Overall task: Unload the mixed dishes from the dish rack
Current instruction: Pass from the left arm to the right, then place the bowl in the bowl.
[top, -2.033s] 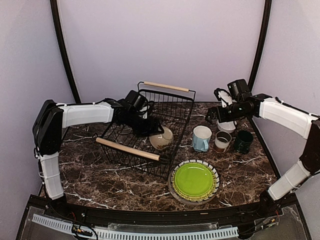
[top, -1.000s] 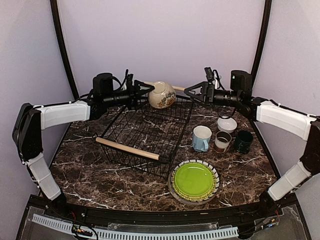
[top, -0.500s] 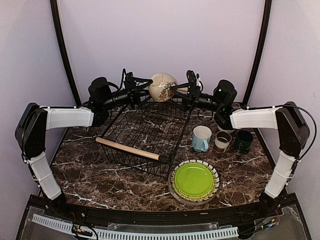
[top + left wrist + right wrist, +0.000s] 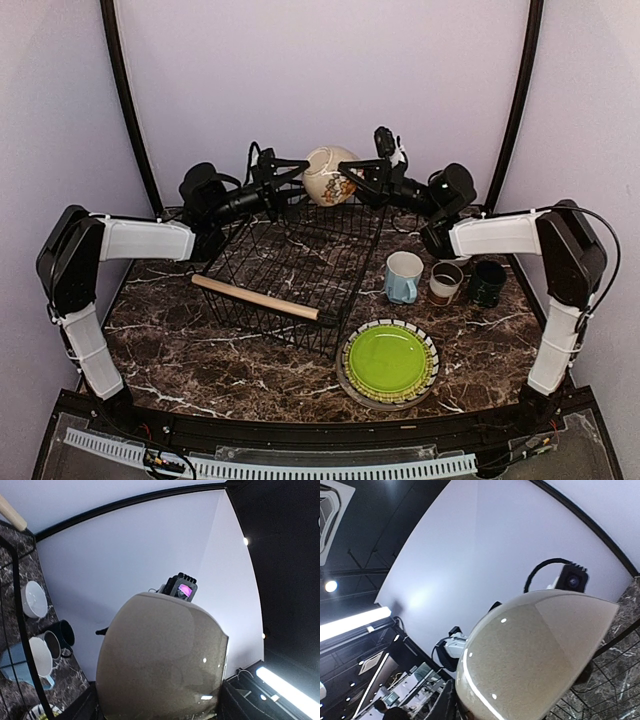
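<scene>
Handover at 12 above rack [image 4: 255, 297]: left gripper [image 4: 298, 176] pinches bowl [image 4: 327, 174]; right gripper [image 4: 352, 182] straddles rim, can't tell if clamped.

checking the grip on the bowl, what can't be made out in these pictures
Right gripper on the cream bowl: closed or not unclear; bowl fills the right wrist view, top view too small.
Left gripper: fingers hidden by the bowl, left wrist view.
White bowl: mostly behind the right arm, top view.
Striped plate: only its rim shows under the lime-green plate.
</scene>
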Action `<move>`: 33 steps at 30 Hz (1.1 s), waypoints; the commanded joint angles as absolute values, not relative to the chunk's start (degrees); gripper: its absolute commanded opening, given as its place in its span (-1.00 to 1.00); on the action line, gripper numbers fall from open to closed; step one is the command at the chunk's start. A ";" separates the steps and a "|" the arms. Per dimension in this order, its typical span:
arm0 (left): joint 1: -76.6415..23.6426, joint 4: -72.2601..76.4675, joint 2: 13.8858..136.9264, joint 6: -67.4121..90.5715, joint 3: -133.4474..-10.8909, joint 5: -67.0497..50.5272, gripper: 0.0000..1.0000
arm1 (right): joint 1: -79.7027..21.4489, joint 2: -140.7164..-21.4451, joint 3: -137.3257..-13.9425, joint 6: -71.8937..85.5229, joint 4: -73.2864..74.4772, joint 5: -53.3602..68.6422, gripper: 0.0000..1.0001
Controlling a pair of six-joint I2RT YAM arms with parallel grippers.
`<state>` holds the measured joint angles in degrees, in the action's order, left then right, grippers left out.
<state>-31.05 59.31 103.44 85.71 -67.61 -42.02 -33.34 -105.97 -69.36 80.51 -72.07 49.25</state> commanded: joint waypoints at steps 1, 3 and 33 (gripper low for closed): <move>-31.09 66.03 103.22 87.15 -66.73 -42.51 -0.39 | -33.83 -107.48 -70.35 83.59 -83.89 49.00 -0.75; -31.19 66.16 103.14 86.75 -66.18 -42.55 -0.39 | -33.82 -108.26 -71.82 85.14 -84.97 49.01 -0.98; -30.32 5.45 82.10 41.18 -64.78 -29.01 0.83 | -19.72 -79.09 -72.04 11.33 16.45 7.95 -1.00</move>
